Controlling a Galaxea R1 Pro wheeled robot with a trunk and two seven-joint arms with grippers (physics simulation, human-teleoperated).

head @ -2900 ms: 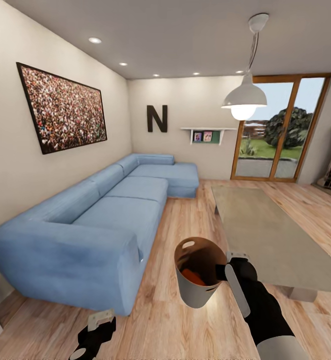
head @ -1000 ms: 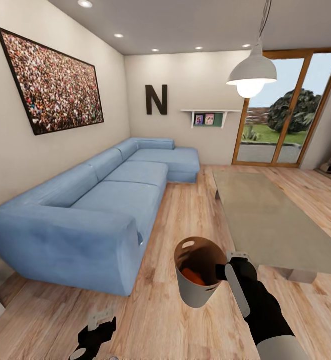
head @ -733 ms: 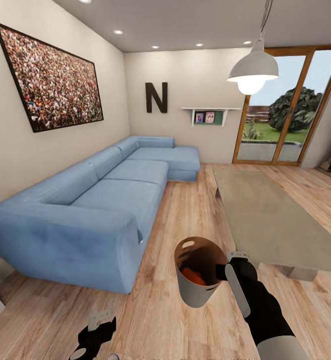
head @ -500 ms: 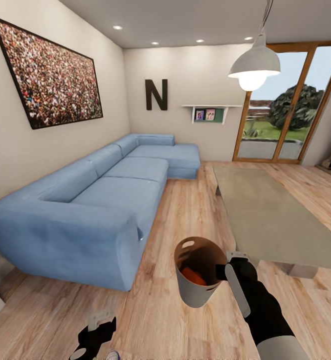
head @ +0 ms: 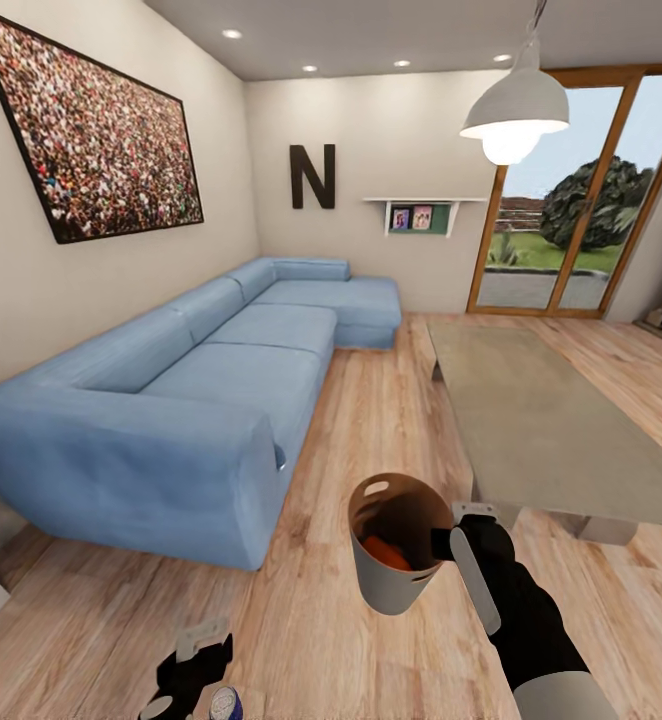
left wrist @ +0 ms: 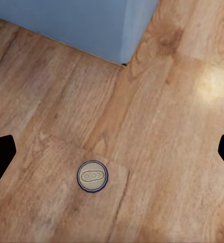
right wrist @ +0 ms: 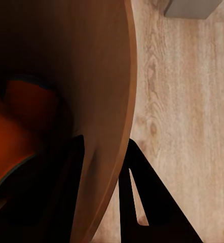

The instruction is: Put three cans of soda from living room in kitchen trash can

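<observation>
Hovering low over the plank floor (head: 301, 620), the left gripper (head: 199, 640) has its fingers spread wide and holds nothing; in its wrist view a can (left wrist: 92, 176) stands upright on the boards between the two dark fingertips, seen from straight above as a silver top with a dark blue rim. That same can (head: 224, 704) peeks in at the bottom edge of the head view, just beside the left gripper. My read: this is the next pickup, and the way to do it well is to centre the open jaws on the can, drop straight down, and close on its side wall without knocking it over.

Further out, the right gripper (head: 468, 535) is clamped on the rim of the trash can (head: 391, 580), one finger inside the tan wall and one outside, carried off the floor. Orange soda cans (head: 386, 553) lie in its bottom. Keeping the bin level matters while the left arm works.

Beyond, the blue sofa (head: 171, 400) and long grey surface (head: 541, 420) stand clear.
</observation>
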